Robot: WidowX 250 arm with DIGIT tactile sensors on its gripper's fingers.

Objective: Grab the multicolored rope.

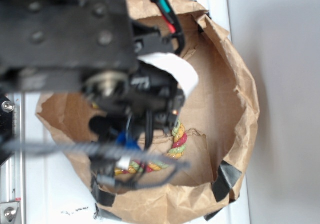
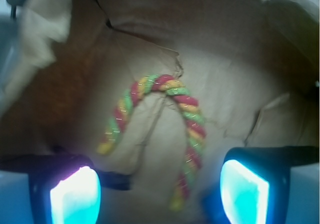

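- Red-yellow-green multicolored rope lies arched on the brown paper bag floor, centre of the wrist frame.
- Tool hangs wide open, empty, pads flanking the rope's right leg, which runs between them lengthwise.

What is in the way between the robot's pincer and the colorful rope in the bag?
Nothing visible. In the wrist view the multicolored rope lies in an arch on the floor of the brown paper bag, and the open pincer hangs over it, one end of the rope lying between its fingers with only bare paper around.
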